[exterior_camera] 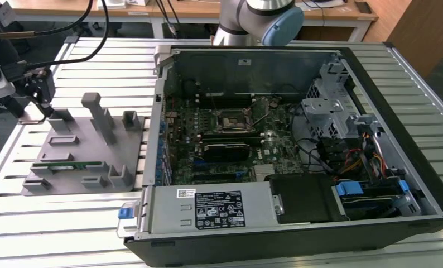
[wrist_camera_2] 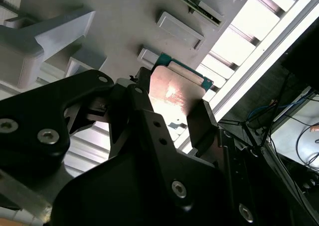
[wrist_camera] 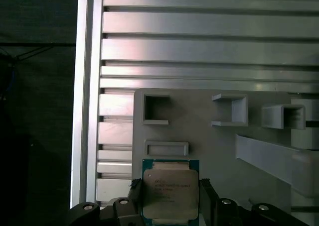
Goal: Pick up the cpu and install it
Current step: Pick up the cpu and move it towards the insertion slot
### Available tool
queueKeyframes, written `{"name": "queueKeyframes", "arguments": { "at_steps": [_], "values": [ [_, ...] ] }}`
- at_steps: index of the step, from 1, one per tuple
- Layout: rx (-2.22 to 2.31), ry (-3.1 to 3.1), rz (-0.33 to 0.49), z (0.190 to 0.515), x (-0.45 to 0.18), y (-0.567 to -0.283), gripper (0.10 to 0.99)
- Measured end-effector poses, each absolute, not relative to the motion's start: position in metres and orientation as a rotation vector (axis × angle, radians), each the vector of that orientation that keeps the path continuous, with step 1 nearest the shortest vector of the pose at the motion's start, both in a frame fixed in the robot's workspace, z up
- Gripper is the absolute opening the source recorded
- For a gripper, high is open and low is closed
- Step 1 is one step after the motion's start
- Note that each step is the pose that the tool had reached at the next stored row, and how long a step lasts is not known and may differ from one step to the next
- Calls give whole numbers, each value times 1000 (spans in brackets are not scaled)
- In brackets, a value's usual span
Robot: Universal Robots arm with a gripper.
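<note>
The cpu (wrist_camera: pixel 170 185), a flat square chip with a silvery top and a green edge, sits between the two black fingers (wrist_camera: pixel 206 190) of my gripper (wrist_camera: pixel 170 193). The second wrist view shows the same chip (wrist_camera_2: pixel 175 88) with the gripper (wrist_camera_2: pixel 172 107) shut on its two sides, just above the grey holder plate (wrist_camera_2: pixel 124 22). In the exterior view the gripper (exterior_camera: pixel 40 107) hangs over the far corner of the holder plate (exterior_camera: pixel 80 151) at that view's left. The open computer case (exterior_camera: pixel 296 145) lies to the right, with the motherboard's square socket (exterior_camera: pixel 231 119) uncovered.
Upright grey blocks (exterior_camera: pixel 101 117) stand on the holder plate, and a long green memory stick (exterior_camera: pixel 69 165) lies in one of its slots. Empty rectangular pockets (wrist_camera: pixel 156 109) lie close to the chip. Cables (exterior_camera: pixel 95 33) trail from the wrist. The slatted aluminium table (exterior_camera: pixel 58 223) ends near the gripper.
</note>
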State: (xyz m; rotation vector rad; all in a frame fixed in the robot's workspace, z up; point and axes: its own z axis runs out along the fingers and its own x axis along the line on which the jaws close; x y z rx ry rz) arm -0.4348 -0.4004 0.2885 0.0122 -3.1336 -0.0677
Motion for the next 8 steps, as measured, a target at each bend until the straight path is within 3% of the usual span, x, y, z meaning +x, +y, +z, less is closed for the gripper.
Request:
{"name": "queueKeyframes", "arguments": {
  "at_steps": [8],
  "values": [
    [12, -3133, -68, 292, -435, -400, 541]
  ]
}}
